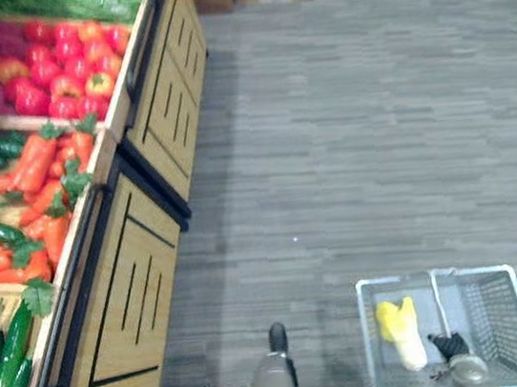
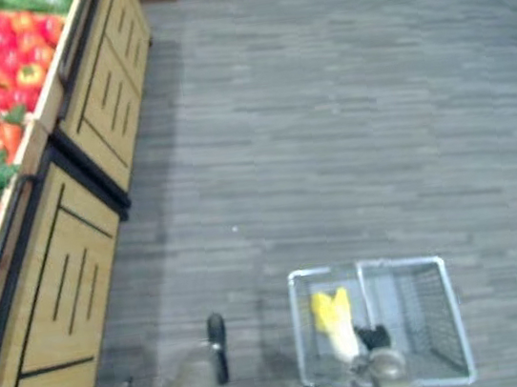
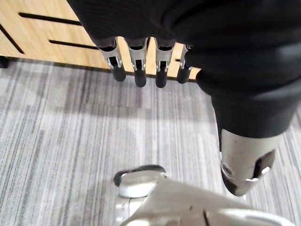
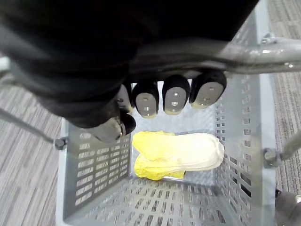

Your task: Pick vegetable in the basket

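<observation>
As the right hand (image 4: 175,96) curls shut around the handle (image 4: 263,52) of the grey basket (image 4: 94,165), a yellow cabbage (image 4: 183,150) lies inside. The left hand (image 3: 140,74) hangs slack, fingers straight, empty. Probably best: carry the basket level toward the carrots (image 1: 37,162).

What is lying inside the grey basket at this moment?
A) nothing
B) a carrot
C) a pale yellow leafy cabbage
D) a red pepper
C: a pale yellow leafy cabbage lies on the floor of the basket, which the right hand holds by its handle with curled fingers.
</observation>
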Tool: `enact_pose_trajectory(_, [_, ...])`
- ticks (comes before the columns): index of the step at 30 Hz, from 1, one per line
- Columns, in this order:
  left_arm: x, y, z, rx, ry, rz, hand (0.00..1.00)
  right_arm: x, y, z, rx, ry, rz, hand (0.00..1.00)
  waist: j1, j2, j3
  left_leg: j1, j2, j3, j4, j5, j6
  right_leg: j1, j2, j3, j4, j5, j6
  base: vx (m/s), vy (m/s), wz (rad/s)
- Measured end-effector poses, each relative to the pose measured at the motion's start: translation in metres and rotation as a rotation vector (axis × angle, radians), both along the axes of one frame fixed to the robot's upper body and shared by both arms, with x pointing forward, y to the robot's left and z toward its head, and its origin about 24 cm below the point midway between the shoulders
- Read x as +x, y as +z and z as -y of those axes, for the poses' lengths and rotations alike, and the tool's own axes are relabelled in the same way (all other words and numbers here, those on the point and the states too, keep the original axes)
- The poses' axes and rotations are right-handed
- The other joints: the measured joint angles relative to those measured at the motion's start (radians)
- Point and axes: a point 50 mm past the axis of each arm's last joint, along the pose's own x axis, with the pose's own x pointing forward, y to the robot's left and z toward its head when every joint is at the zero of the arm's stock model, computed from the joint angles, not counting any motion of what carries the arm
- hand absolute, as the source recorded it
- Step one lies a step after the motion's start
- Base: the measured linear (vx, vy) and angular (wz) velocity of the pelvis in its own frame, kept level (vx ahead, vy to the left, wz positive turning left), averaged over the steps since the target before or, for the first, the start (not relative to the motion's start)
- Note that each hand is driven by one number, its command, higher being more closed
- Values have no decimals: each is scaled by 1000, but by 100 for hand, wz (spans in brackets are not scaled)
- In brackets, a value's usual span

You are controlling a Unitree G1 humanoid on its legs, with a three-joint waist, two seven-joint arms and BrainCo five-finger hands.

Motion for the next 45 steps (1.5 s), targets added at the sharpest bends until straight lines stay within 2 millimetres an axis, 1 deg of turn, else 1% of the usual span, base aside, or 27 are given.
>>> enact_pose_trajectory(3, [-4,-2,2,-15,44,-5,0,8,3,-22,33,56,44,100,40,4,-3,-78,64,143,243,-47,22,69,-9,32,-4,86,15,248,123,-13])
enact_pose_trajectory(4, [-8,-3,5,-22,49,-15,0,4,3,-20,24,62,45,100,45,25,-23,-59,73,147,162,-11,42,75,0,37,-2,91,19,190,186,-31])
enact_pose_trajectory(5, [-15,-5,9,-23,29,-38,0,-2,1,-22,28,72,33,100,63,32,-56,-32,70,154,118,-95,67,78,4,56,21,84,29,238,193,-26])
enact_pose_trajectory(6, [-14,-5,5,-9,10,-49,0,0,1,-25,35,82,43,100,64,7,-69,-7,42,171,67,-103,64,35,-36,69,96,83,31,244,205,-21])
enact_pose_trajectory(7, [-14,-4,3,-1,8,-51,0,2,3,-25,35,85,54,100,63,3,-70,8,31,173,43,-104,67,9,-51,76,152,87,36,273,164,7])
enact_pose_trajectory(9, [-18,-6,1,4,-6,-72,0,6,3,-27,40,96,59,100,40,-13,-70,68,0,168,-3,-105,72,-72,-101,126,368,137,99,303,188,23])
enact_pose_trajectory(10, [-23,-5,-4,23,-24,-90,0,1,-1,-31,45,121,33,100,33,-22,-70,142,-14,151,-36,-118,84,-131,-116,205,541,283,129,308,165,31])
enact_pose_trajectory(11, [-24,-5,-5,27,-30,-93,0,-1,-2,-33,49,128,20,100,23,-19,-69,170,-12,137,-46,-124,92,-151,-111,233,603,359,139,347,137,48])
enact_pose_trajectory(12, [-24,-4,-6,32,-37,-91,0,4,-1,-35,51,143,38,100,11,-11,-65,213,-9,110,-63,-140,105,-216,-90,277,760,374,142,382,114,48])
enact_pose_trajectory(14, [-16,1,-11,52,-48,-60,0,18,6,-34,38,157,83,100,-9,-11,-65,285,-3,58,-91,-143,102,-303,-47,274,934,251,115,434,74,79])
enact_pose_trajectory(15, [-14,2,-12,57,-49,-52,0,17,6,-32,35,154,82,100,-14,-10,-64,312,-4,36,-107,-142,101,-312,-38,252,941,210,105,406,-9,107])
enact_pose_trajectory(17, [-13,2,-13,54,-41,-44,0,11,3,-29,36,132,63,100,-34,-5,-61,402,2,-27,-140,-147,93,-337,-26,158,798,85,27,393,-68,107])
enact_pose_trajectory(19, [-10,3,-11,42,-31,-29,0,9,2,-25,38,102,58,100,-38,3,-56,438,16,-72,-140,-171,76,-362,-14,124,591,68,-2,361,-144,86])
enact_pose_trajectory(21, [-4,3,-8,30,-21,-11,0,7,2,-18,41,43,60,100,-35,16,-59,459,44,-117,-128,-218,39,-379,2,109,294,81,5,398,-238,81])
enact_pose_trajectory(23, [-6,2,-8,22,-5,-13,0,4,1,-16,52,0,56,100,-32,16,-59,491,65,-161,-111,-268,-4,-389,4,142,144,84,8,444,-329,79])
enact_pose_trajectory(25, [-10,1,-7,15,-3,-23,0,-3,-1,-14,51,-12,41,100,-36,12,-64,510,75,-209,-92,-314,-35,-383,0,177,165,83,8,401,-376,88])
enact_pose_trajectory(26, [-11,1,-7,13,-3,-24,0,-14,-5,-12,56,-37,15,100,-37,-7,-82,515,77,-254,-86,-353,-67,-381,-3,199,193,104,-2,480,-519,106])
enact_pose_trajectory(27, [-9,-3,3,-24,7,-34,0,-17,-5,-2,42,-72,11,100,-29,39,-96,515,126,-296,-76,-362,-88,-397,24,164,277,82,-29,478,-494,89])
enact_pose_trajectory(29, [-15,-8,12,-56,30,-52,0,-10,-2,5,38,-104,26,100,-31,69,-100,487,156,-303,-60,-297,-88,-422,34,132,350,26,-62,470,-455,47])
enact_pose_trajectory(31, [-19,-10,14,-68,33,-73,0,-12,-3,13,30,-118,0,100,-40,74,-102,432,158,-332,-23,-205,-83,-409,25,84,356,-6,-85,468,-424,66])
enact_pose_trajectory(33, [-18,-11,15,-73,30,-74,0,-23,-7,20,23,-138,-43,100,-47,84,-103,358,160,-308,55,-154,-124,-331,12,4,283,-10,-93,316,-197,111])
enact_pose_trajectory(35, [-15,-9,11,-51,-12,-76,0,-47,-13,29,26,-212,-107,100,-72,71,-96,240,179,-78,138,-159,-147,-182,-17,-158,180,-9,-92,267,-169,196])
enact_pose_trajectory(37, [-14,-9,9,-44,-34,-80,0,-55,-15,34,16,-231,-131,100,-74,62,-95,187,189,155,111,-143,-112,-125,-29,-240,150,-9,-91,177,-49,150])
enact_pose_trajectory(38, [-14,-9,9,-44,-34,-84,0,-54,-14,38,7,-237,-126,100,-74,67,-96,160,174,256,35,-86,-81,-113,-31,-282,149,-9,-91,157,45,96])
enact_pose_trajectory(40, [-14,-10,10,-44,-35,-89,0,-53,-11,43,-9,-245,-120,100,-79,74,-97,150,130,316,-94,19,-25,-96,-24,-327,149,-8,-87,160,143,101])
enact_pose_trajectory(41, [-14,-9,6,-35,-37,-93,0,-52,-12,40,1,-248,-119,100,-86,71,-101,169,92,278,-173,45,-11,-84,-32,-351,142,-1,-76,178,142,111])
enact_pose_trajectory(45, [-21,-10,-1,-19,-25,-126,0,-41,-15,23,52,-236,-108,100,-75,26,-85,174,43,222,-205,66,4,-33,-46,-361,104,18,-46,173,76,69])
